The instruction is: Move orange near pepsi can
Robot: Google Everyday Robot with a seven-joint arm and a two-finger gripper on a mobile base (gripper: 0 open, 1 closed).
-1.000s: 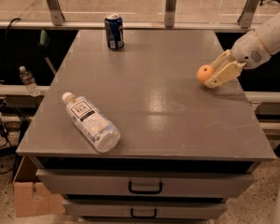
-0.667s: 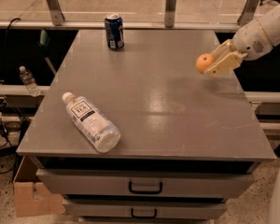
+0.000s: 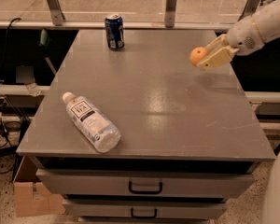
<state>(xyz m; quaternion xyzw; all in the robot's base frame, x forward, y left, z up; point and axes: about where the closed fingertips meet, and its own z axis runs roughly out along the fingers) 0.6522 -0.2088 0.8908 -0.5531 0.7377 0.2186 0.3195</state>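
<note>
Print on the bottle label [image 3: 84,113] and pepsi can [image 3: 115,31] cannot be read — jaws hold the orange [image 3: 198,56] at right.

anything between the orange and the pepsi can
Nothing: the camera view shows only bare tabletop between the pepsi can and the orange, which the gripper holds aloft.

I see my gripper [image 3: 206,56] at 2 o'clock, squeezing the small round orange [image 3: 198,56] up in the air over the table [image 3: 144,111]. The dark blue pepsi can [image 3: 114,31] stands upright at 11 o'clock, far from it.
</note>
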